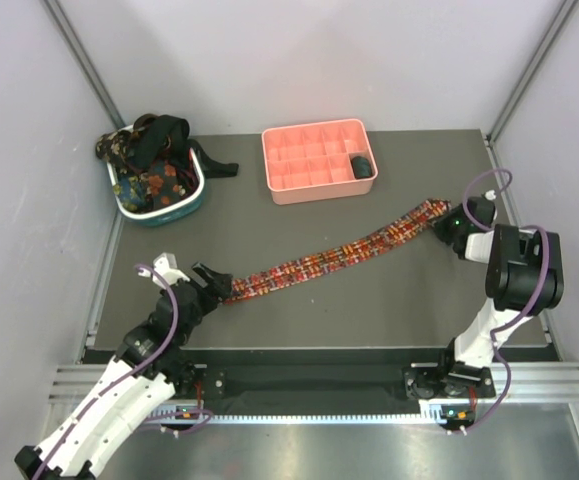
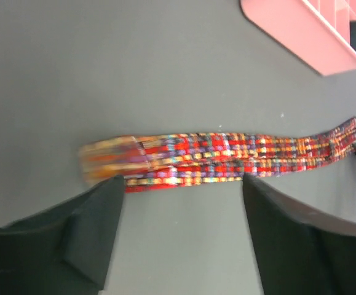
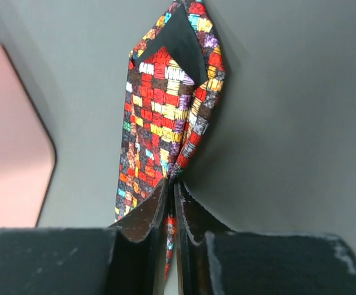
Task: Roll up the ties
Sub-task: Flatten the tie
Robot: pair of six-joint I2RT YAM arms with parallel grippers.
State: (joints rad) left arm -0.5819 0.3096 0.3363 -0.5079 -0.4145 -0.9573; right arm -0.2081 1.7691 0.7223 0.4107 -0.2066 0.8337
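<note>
A red-yellow-dark plaid tie (image 1: 339,255) lies stretched diagonally across the dark table (image 1: 369,310), from lower left to upper right. My left gripper (image 1: 219,284) stands open at its narrow lower-left end. In the left wrist view that tie (image 2: 227,153) lies just past the two fingertips (image 2: 107,196) of the gripper (image 2: 181,184), and nothing is between them. My right gripper (image 1: 443,224) is shut on the wide end. The right wrist view shows the plaid tie (image 3: 165,104) pinched and folded at the tips of the gripper (image 3: 173,184). More dark ties (image 1: 149,150) are heaped in a basket.
The teal-and-white oval basket (image 1: 194,200) stands at the back left, with dark fabric spilling over its rim. A pink compartment tray (image 1: 299,190) sits at the back centre with a dark roll (image 1: 362,167) in one cell. The tray's corner (image 2: 307,31) shows in the left wrist view.
</note>
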